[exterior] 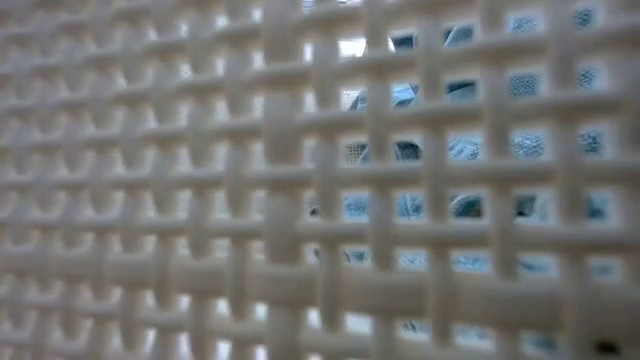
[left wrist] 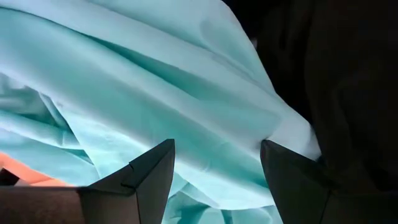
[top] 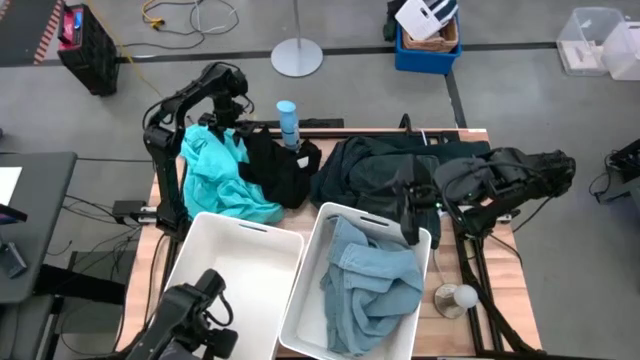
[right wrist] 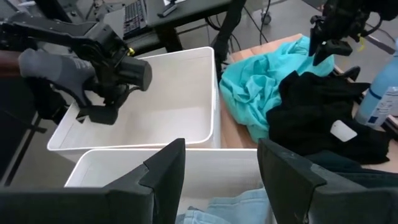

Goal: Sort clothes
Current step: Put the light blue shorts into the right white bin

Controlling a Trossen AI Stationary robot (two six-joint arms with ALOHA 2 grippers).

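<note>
A turquoise garment (top: 218,175) lies at the table's far left, next to a black garment (top: 275,165) and a dark green one (top: 365,170). A pale grey-blue garment (top: 375,285) lies in the right white bin (top: 312,262). The left white bin (top: 275,255) holds no clothes. My left gripper (left wrist: 217,171) is open and points down at the far end of the turquoise garment (left wrist: 155,81), one finger on either side of a fold. My right gripper (right wrist: 221,165) is open and empty over the right bin's far rim (right wrist: 155,155). No white garment shows. My left gripper comes from above with its open fingers (left wrist: 152,171) on either side of a raised fold of the turquoise garment (left wrist: 217,143), beside the black garment. Whether the fingers touch the cloth, I cannot tell. The garment lies slack on the table.
A slim blue bottle (top: 288,122) stands at the far edge behind the black garment. A dark device (top: 195,310) reaches over the left bin's near end. A small white round thing (top: 455,297) lies right of the right bin. The bin's lattice wall (exterior: 200,200) fills the low view.
</note>
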